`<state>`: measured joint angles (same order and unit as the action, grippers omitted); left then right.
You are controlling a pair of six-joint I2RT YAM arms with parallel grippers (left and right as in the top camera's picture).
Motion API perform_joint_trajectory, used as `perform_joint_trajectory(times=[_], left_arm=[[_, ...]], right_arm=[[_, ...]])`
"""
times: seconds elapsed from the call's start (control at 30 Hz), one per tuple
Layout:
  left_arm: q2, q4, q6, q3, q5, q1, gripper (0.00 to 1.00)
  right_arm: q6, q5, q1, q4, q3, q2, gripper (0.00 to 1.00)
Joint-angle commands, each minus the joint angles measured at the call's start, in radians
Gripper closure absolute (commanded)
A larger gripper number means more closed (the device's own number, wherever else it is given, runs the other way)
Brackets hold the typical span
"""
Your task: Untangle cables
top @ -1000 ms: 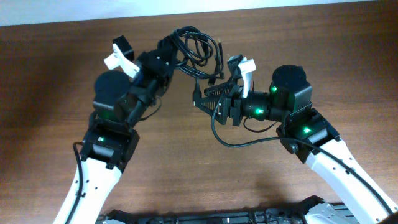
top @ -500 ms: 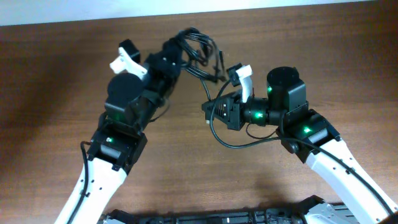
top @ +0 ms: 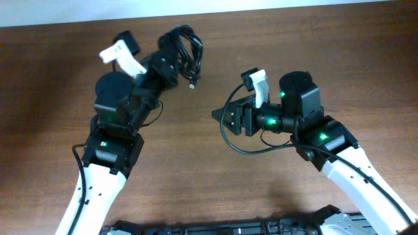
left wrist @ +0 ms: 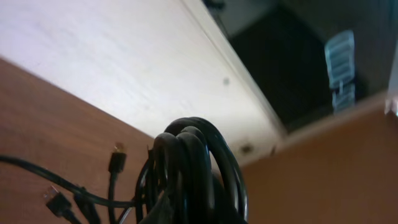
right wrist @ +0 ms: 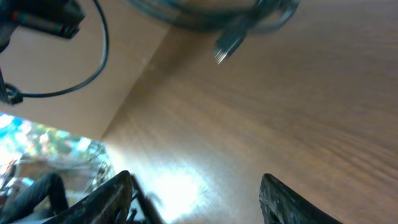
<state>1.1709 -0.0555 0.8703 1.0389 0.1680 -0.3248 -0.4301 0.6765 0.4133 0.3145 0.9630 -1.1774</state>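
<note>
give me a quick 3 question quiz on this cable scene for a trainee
1. True or false: the right end effector is gripping a cable.
2. Which one holds the cables? A) left end effector B) right end effector C) neither
3. Fill in: the table has a brown ___ surface.

Key: 1 false, its jaws stand apart with nothing between them. 2 A. 3 wood.
</note>
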Motion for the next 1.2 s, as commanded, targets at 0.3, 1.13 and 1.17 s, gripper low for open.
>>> perform_joint_trajectory(times=[0.3,1.13,1.17], left_arm=[[-0.002,-0.01,-0.854,0.013,0.976,0.003,1.0],[-0.002,-0.011,-1.092,0.013,1.166,-0.021,1.0],[-0.002,-0.011,-1.092,0.013,1.159,-0.021,1.0]], right_arm=[[0.324,-0.034,-0.265,0.143,0.004,0.303,0.33],[0.688,0.45,-0.263,0.138,0.004,0.418,0.96],[0.688,0.449,-0.263,0.139,0.004,0.418,0.96]])
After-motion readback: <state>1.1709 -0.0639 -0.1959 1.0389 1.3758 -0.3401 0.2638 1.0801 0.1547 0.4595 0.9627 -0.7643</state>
